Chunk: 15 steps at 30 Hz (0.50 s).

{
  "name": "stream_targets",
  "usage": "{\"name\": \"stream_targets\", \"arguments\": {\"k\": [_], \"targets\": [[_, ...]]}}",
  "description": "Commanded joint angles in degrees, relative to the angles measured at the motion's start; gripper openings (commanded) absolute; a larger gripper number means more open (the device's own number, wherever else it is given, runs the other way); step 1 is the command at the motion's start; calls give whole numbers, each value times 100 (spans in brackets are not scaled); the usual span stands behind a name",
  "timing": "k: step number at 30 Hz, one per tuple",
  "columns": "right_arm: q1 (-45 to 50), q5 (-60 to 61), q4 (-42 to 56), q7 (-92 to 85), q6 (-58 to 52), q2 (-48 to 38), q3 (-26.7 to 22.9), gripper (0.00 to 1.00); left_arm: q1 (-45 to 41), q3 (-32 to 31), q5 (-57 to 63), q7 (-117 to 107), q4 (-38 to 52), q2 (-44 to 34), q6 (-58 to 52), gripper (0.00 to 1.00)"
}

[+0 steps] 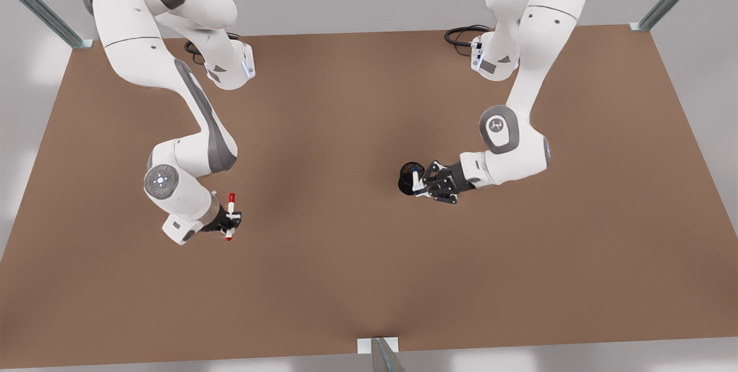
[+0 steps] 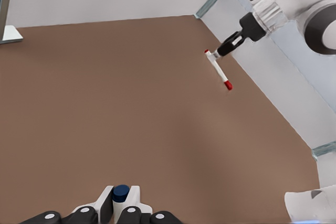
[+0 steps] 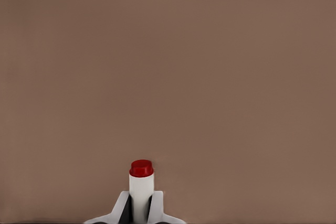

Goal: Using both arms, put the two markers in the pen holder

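We see the left hand (image 1: 428,183) clamped on the blue-capped marker (image 2: 121,193) right at the pen holder (image 1: 410,178), mid counter (image 1: 357,256). The right hand (image 1: 229,222), toward the front view's left, grips the red-capped marker (image 1: 230,216) by its barrel, well apart from the holder.

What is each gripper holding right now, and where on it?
The right gripper grips the red-capped marker around mid-barrel. The left gripper, beside the pen holder, grips the blue-capped marker on its barrel just under the cap.
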Motion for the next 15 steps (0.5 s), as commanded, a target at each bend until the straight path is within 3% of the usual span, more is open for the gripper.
{"name": "stream_targets", "arguments": {"k": [1, 11, 12, 13, 15], "targets": [[7, -75, 175, 804, -669, -19, 151, 22, -2, -2, -591, 5726, -75, 14, 170, 21], [138, -75, 650, 892, -933, 16, 494, 22, -90, -2, -1444, 7668, -1191, -65, 161, 21], [138, -75, 650, 892, -933, 16, 494, 22, -152, -2, -1444, 7809, -1287, -162, 135, 81], [147, -75, 650, 892, -933, 16, 494, 22, -213, -2, -1435, 7836, -1296, -171, 117, 100], [235, -75, 799, 901, -933, 16, 503, 22, -362, -2, -1409, 7590, -1586, -706, 73, 100]]}}
